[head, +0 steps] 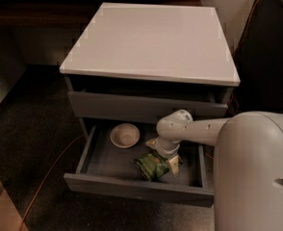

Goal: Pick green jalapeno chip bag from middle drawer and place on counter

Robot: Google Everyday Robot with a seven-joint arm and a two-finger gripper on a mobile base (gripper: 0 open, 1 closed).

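Observation:
The middle drawer (pixel 136 187) is pulled open below the shut top drawer (pixel 146 107). The green jalapeno chip bag (pixel 150 166) lies crumpled on the drawer floor, right of centre and near the front wall. My gripper (pixel 164 154) reaches down into the drawer from the right on the white arm (pixel 199 130). It sits right at the bag's upper right edge and hides part of it. The white counter (pixel 151 40) on top of the cabinet is bare.
A round beige bowl (pixel 125 135) sits in the drawer to the left of the bag. My white arm housing (pixel 257 177) fills the lower right. An orange cable (pixel 50 174) runs over the dark floor at the left. A dark wooden shelf (pixel 31 13) stands behind.

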